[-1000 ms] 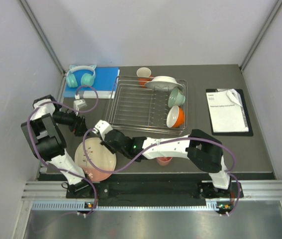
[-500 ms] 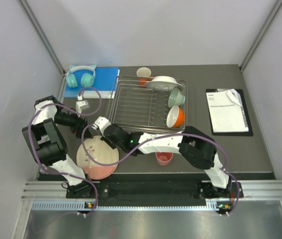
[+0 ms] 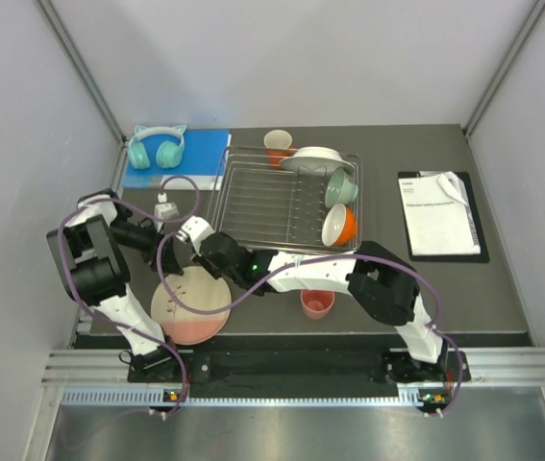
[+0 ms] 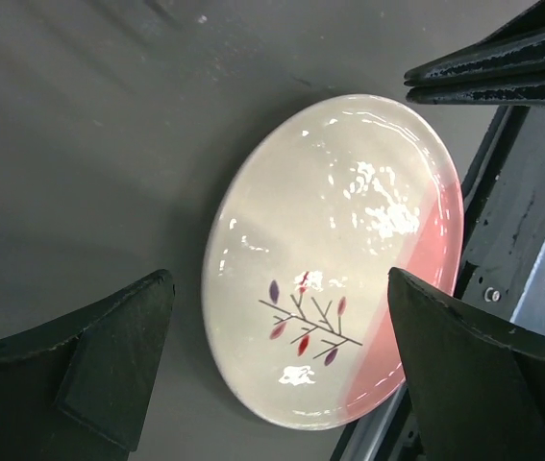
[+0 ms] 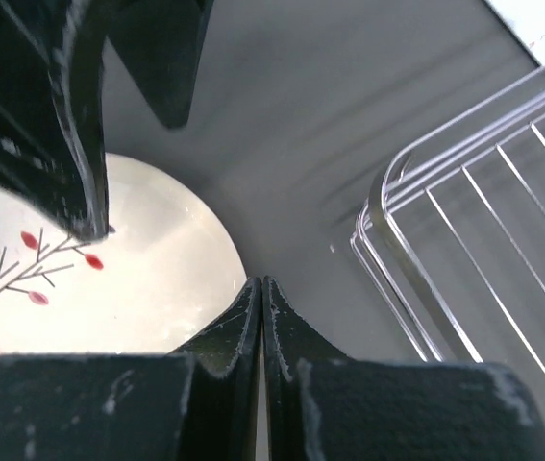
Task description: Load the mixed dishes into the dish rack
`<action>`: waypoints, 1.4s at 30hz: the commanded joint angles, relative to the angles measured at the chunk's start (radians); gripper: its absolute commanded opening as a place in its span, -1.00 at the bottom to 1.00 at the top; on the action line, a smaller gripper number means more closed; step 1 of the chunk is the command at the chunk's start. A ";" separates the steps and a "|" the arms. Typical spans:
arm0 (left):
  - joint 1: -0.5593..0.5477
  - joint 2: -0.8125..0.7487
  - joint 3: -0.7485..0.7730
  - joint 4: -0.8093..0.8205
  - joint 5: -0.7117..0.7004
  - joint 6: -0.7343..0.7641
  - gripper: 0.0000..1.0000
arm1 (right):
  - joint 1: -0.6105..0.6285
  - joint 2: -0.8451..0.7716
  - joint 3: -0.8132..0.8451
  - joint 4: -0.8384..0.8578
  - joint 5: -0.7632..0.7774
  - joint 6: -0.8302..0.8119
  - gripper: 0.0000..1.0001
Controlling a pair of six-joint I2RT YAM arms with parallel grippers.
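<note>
The pink-and-cream sprig plate (image 3: 191, 307) lies at the table's near left edge and also shows in the left wrist view (image 4: 339, 240) and the right wrist view (image 5: 137, 279). My left gripper (image 3: 168, 254) is open and empty above its far left rim (image 4: 277, 283). My right gripper (image 3: 194, 257) is shut with nothing between the fingers, its tips over the plate's far edge (image 5: 262, 283). The dish rack (image 3: 253, 206) holds the white plate (image 3: 315, 157), mint-green bowl (image 3: 341, 187) and orange bowl (image 3: 339, 226). The orange mug (image 3: 278, 144) is at its far rim. The pink cup (image 3: 317, 304) stands near the front.
Teal headphones (image 3: 157, 149) lie on a blue book (image 3: 195, 154) at the back left. A black clipboard with paper (image 3: 442, 213) lies at the right. The rack's near left corner (image 5: 416, 250) is close to my right gripper. My right arm's cable loops over the plate area.
The plate has shifted slightly right and looks flatter. My left gripper has moved right toward the right gripper, and the right wrist has drawn a little farther from the front edge.
</note>
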 commanded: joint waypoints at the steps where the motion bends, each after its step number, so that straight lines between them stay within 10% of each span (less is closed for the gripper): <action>1: 0.010 0.006 0.071 -0.178 0.004 0.035 0.92 | -0.006 -0.029 0.029 -0.043 0.013 0.044 -0.96; 4: 0.015 0.036 0.080 -0.178 -0.035 0.035 0.89 | -0.006 -0.029 -0.003 -0.108 -0.006 0.115 -0.55; 12: 0.033 0.094 0.012 -0.114 -0.099 0.039 0.85 | 0.000 -0.047 -0.068 -0.128 -0.029 0.190 -0.28; 27: 0.033 0.200 -0.044 -0.015 -0.153 0.021 0.79 | 0.004 -0.009 -0.066 -0.164 -0.158 0.273 -0.28; 33: 0.031 0.235 -0.061 0.000 -0.179 0.023 -0.09 | 0.004 0.028 -0.025 -0.198 -0.179 0.270 -0.50; 42: 0.031 0.213 -0.066 0.048 -0.203 0.010 -0.61 | 0.010 -0.045 -0.066 -0.209 -0.098 0.254 -0.22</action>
